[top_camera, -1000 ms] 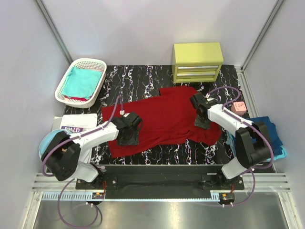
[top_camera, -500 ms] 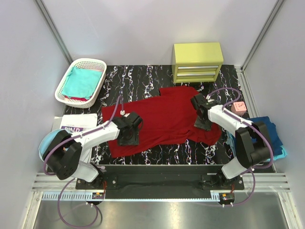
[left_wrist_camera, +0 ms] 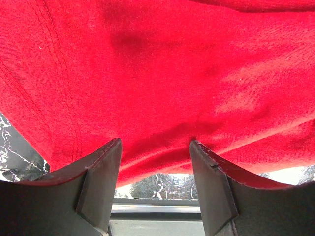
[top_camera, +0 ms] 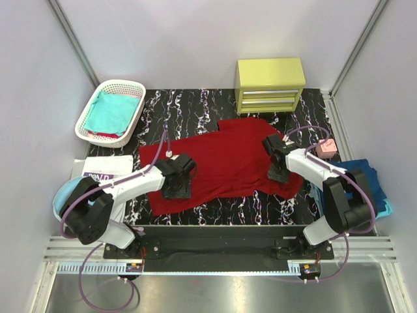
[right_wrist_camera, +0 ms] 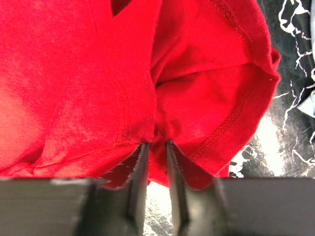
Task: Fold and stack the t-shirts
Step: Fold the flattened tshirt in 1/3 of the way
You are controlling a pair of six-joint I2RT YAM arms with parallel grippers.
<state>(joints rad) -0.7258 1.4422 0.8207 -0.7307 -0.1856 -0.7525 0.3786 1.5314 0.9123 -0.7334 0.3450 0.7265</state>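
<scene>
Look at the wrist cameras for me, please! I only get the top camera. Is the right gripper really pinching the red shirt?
Observer: Yes. In the right wrist view the right gripper has its jaws nearly together, with a fold of the dark red t-shirt bunched between them.
Operator: And the left one?
Observer: The left wrist view shows the left gripper with its jaws wide apart and nothing clamped.
Operator: Is it near the shirt's edge?
Observer: Yes, the hem ends between its fingers, with the marble table showing below.

top: overhead, whole table [top_camera: 182, 111] | wrists: close, facing down | shared: red t-shirt [top_camera: 221, 163]
</scene>
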